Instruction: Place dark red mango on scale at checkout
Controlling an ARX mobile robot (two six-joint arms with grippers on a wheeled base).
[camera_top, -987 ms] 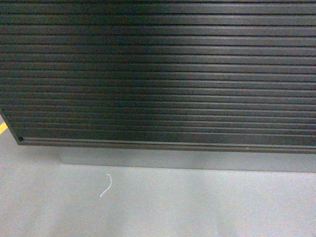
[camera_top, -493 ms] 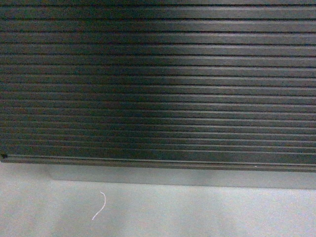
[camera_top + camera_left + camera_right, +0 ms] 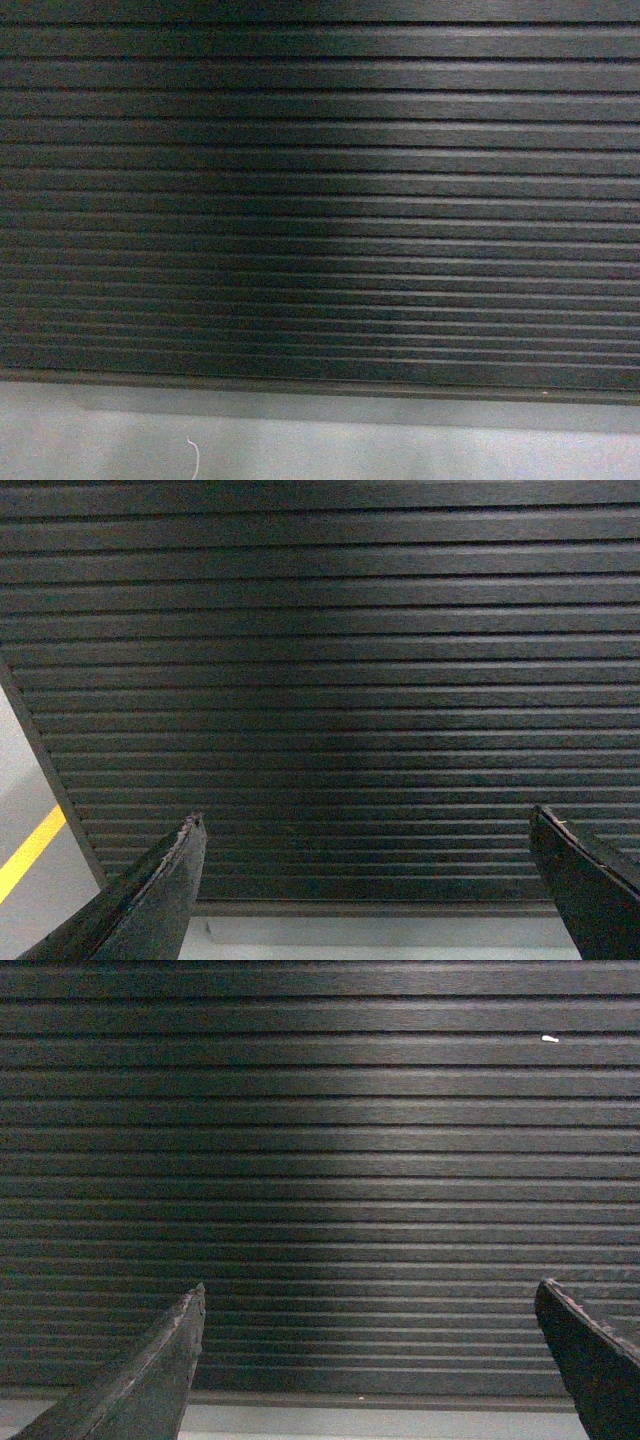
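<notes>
The checkout's dark ribbed front panel (image 3: 320,200) fills nearly the whole head view, with its grey base plinth (image 3: 330,412) along the bottom. The same ribbed panel (image 3: 330,680) faces the left wrist camera, and my left gripper (image 3: 365,825) stands open in front of it with nothing between its fingers. My right gripper (image 3: 368,1295) is likewise open and empty before the panel (image 3: 320,1160). The dark red mango and the scale are out of view. Neither gripper shows in the head view.
Grey floor (image 3: 400,455) runs below the plinth, with a thin white thread (image 3: 195,455) lying on it. In the left wrist view the panel's left corner edge (image 3: 45,755) shows, with floor and a yellow line (image 3: 30,850) beyond it.
The panel has grown larger and slid down in the head view; the plinth, floor and white thread have dropped toward the bottom edge, and the panel's left corner has left the frame.
</notes>
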